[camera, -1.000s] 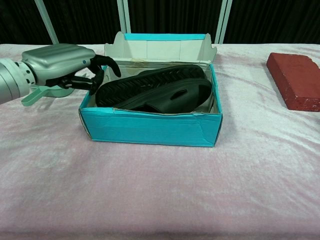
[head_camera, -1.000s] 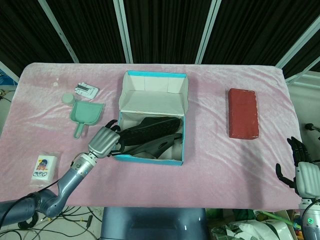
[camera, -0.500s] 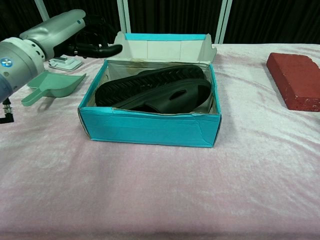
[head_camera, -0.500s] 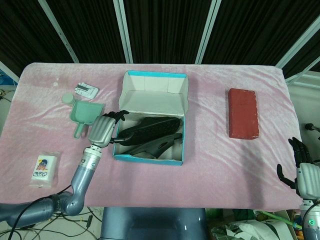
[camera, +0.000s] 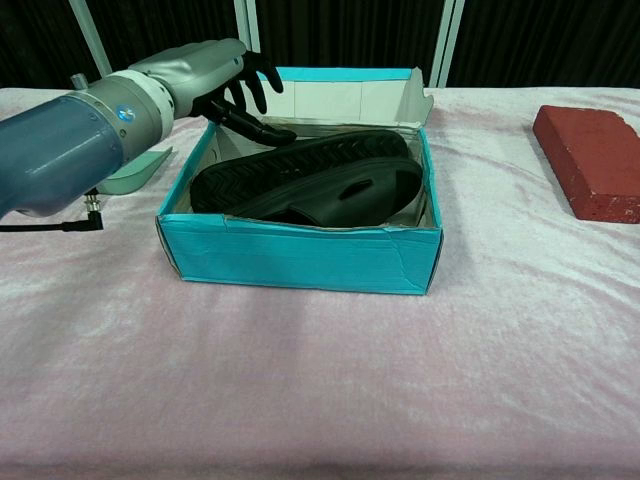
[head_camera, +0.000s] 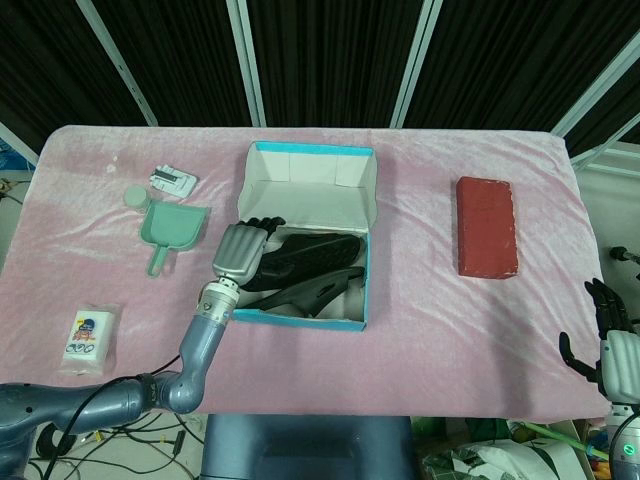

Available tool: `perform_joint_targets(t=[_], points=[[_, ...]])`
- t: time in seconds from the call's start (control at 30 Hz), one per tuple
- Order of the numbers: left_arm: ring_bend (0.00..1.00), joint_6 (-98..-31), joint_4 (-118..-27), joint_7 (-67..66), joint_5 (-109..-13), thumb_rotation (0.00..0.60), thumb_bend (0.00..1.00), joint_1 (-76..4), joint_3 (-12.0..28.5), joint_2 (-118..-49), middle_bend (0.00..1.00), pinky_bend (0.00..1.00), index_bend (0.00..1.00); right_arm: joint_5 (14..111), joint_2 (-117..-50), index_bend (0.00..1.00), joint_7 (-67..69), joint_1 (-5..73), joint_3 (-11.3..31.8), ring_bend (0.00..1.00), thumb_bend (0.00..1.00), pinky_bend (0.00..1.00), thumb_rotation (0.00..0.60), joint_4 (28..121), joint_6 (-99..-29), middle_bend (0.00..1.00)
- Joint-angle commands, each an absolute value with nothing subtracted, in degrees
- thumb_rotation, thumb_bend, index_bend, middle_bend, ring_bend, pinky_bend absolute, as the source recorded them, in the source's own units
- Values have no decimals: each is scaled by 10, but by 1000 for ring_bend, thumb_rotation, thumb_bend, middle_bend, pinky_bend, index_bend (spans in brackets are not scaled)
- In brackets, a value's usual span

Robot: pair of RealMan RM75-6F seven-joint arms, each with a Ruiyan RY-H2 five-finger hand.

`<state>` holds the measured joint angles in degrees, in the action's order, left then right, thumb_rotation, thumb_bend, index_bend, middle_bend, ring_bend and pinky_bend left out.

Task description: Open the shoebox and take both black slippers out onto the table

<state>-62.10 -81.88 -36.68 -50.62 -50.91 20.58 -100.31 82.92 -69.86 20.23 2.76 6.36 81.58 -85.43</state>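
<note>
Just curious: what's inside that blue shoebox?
Black slippers lie stacked in the shoebox, soles up. The left robot hand hovers above them. The box floor is partly hidden.

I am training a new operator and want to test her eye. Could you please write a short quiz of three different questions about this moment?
1. True or false: both black slippers lie inside the shoebox.
2. Which hand is above the open box? A) left hand B) right hand C) both
3. Fill in: the red object on the table, to the right of the box in both views, is a ____.

Key: 1 true; 2 A; 3 brick.
</note>
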Motion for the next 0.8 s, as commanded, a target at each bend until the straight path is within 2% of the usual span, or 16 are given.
perform_joint_targets(t=[0.03,0.1,0.7,0.8], points=[[284,-615,-810,-394,-481,560,165,-527,208,-1013,322,427,222,829,-699,0,203,27,63,9,376,208,600,815,-854,31],[284,-616,-807,-402,-474,599,165,-534,208,-1018,328,431,225,828,-699,0,204,27,64,9,375,208,600,814,-854,31],[284,-588,-727,-450,-427,600,166,-587,192,-1069,334,435,239,822,-701,0,214,18,64,9,375,208,600,806,-858,31],[286,-581,-715,-454,-424,600,198,-593,186,-1074,338,444,242,821,-701,0,216,17,64,9,374,208,600,805,-857,31]])
